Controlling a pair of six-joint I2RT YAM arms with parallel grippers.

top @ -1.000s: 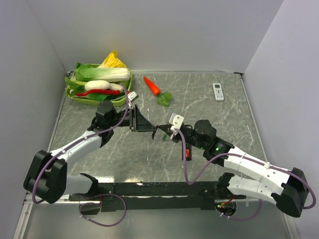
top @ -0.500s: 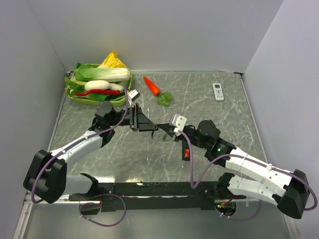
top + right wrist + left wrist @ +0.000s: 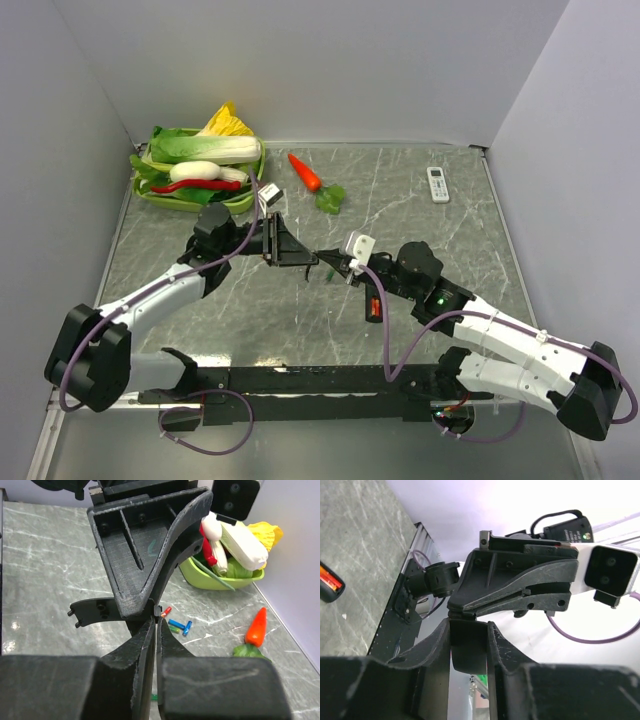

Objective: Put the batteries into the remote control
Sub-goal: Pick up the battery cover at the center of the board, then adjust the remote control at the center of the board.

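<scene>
One second on, left hand (image 3: 468, 627) has clenched a thin black piece (image 3: 468, 655); right hand (image 3: 155, 622) stays pinched.

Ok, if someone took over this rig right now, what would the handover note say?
Left end effector: shut on a thin dark piece above the table.
Right end effector: jaws all but shut, tips at that piece; grip unclear.
Done: red and orange batteries sit in the remote control, which lies open on the table near the right arm.
Loose batteries: red, blue, green, on the table.
Left: probably load those, then close up.
</scene>
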